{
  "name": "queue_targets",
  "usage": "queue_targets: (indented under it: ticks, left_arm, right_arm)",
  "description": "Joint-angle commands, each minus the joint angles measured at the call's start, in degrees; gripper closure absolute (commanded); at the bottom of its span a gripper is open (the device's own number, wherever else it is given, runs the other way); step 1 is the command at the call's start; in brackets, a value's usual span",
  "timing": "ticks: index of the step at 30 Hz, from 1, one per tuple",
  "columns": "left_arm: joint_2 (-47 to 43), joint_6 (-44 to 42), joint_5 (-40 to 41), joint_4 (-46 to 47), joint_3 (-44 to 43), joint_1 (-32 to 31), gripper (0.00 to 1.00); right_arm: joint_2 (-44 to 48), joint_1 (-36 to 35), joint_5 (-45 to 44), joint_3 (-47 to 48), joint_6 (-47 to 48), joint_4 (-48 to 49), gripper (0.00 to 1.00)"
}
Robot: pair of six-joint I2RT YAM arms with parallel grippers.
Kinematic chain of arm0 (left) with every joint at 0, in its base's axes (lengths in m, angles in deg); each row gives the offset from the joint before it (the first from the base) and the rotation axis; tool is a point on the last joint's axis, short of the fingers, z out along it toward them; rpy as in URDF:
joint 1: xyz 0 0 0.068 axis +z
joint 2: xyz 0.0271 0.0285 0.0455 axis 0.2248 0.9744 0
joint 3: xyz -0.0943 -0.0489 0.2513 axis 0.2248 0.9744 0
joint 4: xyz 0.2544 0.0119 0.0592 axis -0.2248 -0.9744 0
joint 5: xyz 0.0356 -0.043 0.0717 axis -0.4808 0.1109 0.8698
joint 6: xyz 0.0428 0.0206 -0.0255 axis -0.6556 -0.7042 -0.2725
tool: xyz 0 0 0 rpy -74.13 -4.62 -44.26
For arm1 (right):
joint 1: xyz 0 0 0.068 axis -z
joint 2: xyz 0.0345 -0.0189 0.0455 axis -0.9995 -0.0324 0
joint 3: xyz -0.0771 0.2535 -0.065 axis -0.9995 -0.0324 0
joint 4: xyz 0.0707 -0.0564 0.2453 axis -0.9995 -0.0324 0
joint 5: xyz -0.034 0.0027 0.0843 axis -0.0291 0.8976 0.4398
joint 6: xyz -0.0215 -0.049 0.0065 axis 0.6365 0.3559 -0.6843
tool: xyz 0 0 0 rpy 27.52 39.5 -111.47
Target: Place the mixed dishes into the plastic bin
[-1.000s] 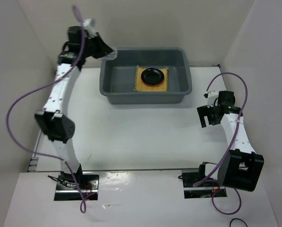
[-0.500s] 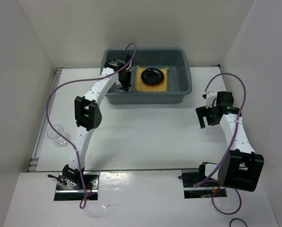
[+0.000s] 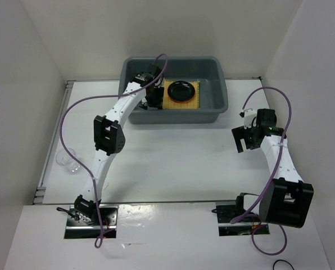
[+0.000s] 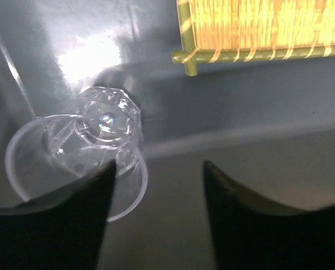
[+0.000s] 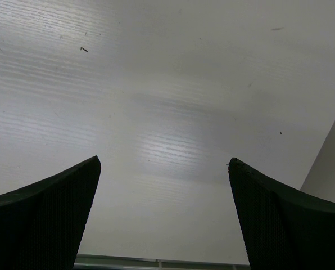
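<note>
The grey plastic bin stands at the back of the table. On its floor lies the tan woven mat with a black dish on top. My left gripper is down inside the bin's left half, open, with nothing between its jaws. A small clear cup stands upright on the bin floor beside my left finger, its mouth towards the camera. The mat's corner shows beyond it. My right gripper hangs open over bare table.
Another clear cup stands on the table at the far left, near the left wall. White walls close in the table on the left, back and right. The left arm's purple cable loops over the table's left side.
The left arm swung from above the bin's back left corner down into the bin. Its jaws opened and let go of the clear cup. The right arm stayed still.
</note>
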Motion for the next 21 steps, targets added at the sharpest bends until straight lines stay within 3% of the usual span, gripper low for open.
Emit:
queue_targets:
  ticks: [1,3,4,8,12,15,16,18,19,20,21]
  left_arm:
    - [-2.0,1.8,3.7,-1.9,-7.6,0.2,0.24]
    - [-5.4,1.8,7.9,-1.9,-10.2,0.2,0.03]
    - [-6.6,2.4,9.2,-1.9,-11.5,0.2,0.0]
    - [-12.2,3.4,14.4,-4.4,-17.7,1.5,0.0]
    - [-20.0,11.0,29.2,-10.2,-18.9,5.5,0.0]
    - [-27.8,15.4,33.6,-10.2,-7.9,12.2,0.0]
    - [-29.8,19.5,34.4,-10.2,2.0,13.9,0.0]
    - [-37.0,24.3,36.3,-9.7,13.7,20.1,0.0]
    - [-40.4,27.0,35.8,-7.8,21.0,22.6,0.0]
    - [-49.0,26.0,33.7,1.3,38.1,28.7,0.0]
    - [-53.7,24.0,30.1,7.5,46.3,31.9,0.0]
  right_arm:
    - [1.0,-0.5,0.2,-0.3,0.3,1.6,0.01]
    - [1.0,-0.5,0.2,-0.3,0.3,1.6,0.01]
    - [1.0,-0.5,0.2,-0.3,0.3,2.1,0.01]
    - [0.5,-0.5,0.2,-0.3,0.3,2.1,0.01]
    - [0.5,-0.5,0.2,-0.3,0.3,2.1,0.01]
    - [0.0,-0.5,0.2,-0.3,0.3,2.1,0.01]
    - [0.0,-1.0,0.2,-0.3,0.3,2.1,0.01]
    - [0.0,-1.0,0.2,-0.3,0.3,2.1,0.01]
    - [0.0,-1.0,0.2,-0.3,0.3,2.1,0.01]
    - [0.0,-1.0,0.2,-0.3,0.3,2.1,0.01]
    - [0.0,-1.5,0.2,-0.3,0.3,2.1,0.01]
